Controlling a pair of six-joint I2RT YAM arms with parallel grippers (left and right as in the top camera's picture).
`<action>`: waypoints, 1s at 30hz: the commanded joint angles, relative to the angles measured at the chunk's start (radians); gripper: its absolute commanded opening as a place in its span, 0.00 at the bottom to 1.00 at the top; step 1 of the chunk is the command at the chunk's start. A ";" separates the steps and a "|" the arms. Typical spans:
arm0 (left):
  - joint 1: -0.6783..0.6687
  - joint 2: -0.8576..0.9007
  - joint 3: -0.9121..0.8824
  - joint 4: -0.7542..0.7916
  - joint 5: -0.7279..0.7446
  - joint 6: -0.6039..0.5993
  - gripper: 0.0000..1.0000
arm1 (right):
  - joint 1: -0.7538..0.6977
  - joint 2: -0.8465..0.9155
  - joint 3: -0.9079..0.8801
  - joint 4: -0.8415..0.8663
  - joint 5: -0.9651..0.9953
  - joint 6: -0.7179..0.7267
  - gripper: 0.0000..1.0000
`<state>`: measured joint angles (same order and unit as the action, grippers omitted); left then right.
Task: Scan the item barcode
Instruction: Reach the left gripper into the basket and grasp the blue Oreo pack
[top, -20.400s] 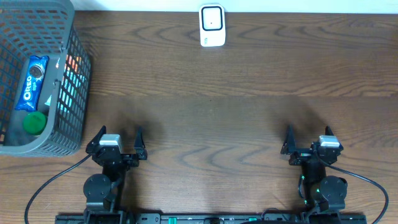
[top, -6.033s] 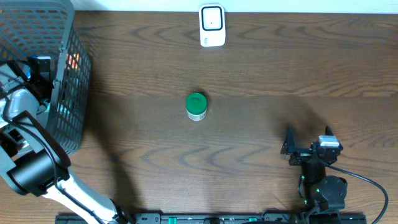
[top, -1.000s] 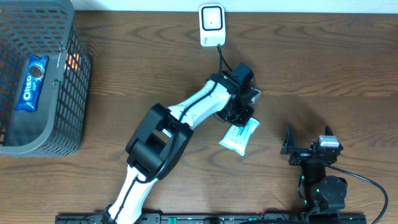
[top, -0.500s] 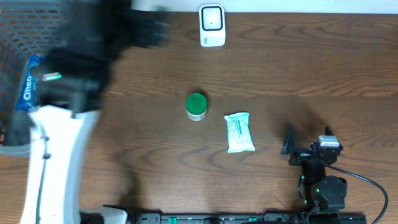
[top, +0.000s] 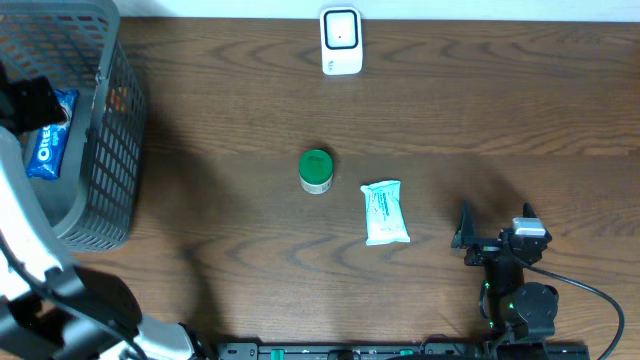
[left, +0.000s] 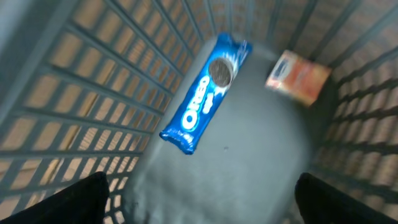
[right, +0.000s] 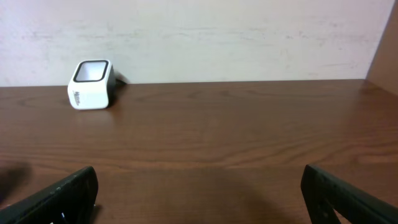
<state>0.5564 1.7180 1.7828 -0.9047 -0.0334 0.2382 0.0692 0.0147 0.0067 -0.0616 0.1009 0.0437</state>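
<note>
1. The left gripper (left: 200, 182) hangs above the grey mesh basket (top: 100, 150) at the far left corner of the table (top: 500, 120). Its jaws are spread wide and hold nothing.
2. A blue Oreo pack (left: 205, 93) lies flat on the basket floor beneath the gripper, close beside one mesh wall. It is clear of both dark fingers (left: 74, 199), which show at the lower corners of the left wrist view.
3. An orange pack (left: 297, 77) lies near a corner of the basket floor, apart from the Oreo pack. It is too blurred for its print to be read.
4. A green-lidded jar (top: 316, 171) stands upright near the middle of the table. A white packet (top: 385, 212) lies flat just beside it, to its right and nearer the front edge, without touching it.
5. The white scanner (top: 341, 41), with its dark window, stands at the middle of the far edge. It is well apart from the jar, the packet and the basket.
6. The right gripper (top: 492, 232) sits near the front edge, toward the right corner. Its jaws are fully parted and empty, and its camera looks across the wood to the scanner by the wall.
</note>
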 joint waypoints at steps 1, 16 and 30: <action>0.008 0.115 -0.009 0.011 -0.042 0.175 0.92 | -0.004 -0.003 -0.001 -0.003 -0.002 -0.008 0.99; 0.009 0.505 -0.009 0.312 -0.165 0.357 0.93 | -0.004 -0.003 -0.001 -0.003 -0.002 -0.008 0.99; 0.013 0.715 -0.009 0.402 -0.159 0.360 0.52 | -0.004 -0.003 -0.001 -0.003 -0.002 -0.008 0.99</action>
<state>0.5594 2.3070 1.8133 -0.4450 -0.1902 0.5777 0.0692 0.0147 0.0067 -0.0616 0.1009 0.0437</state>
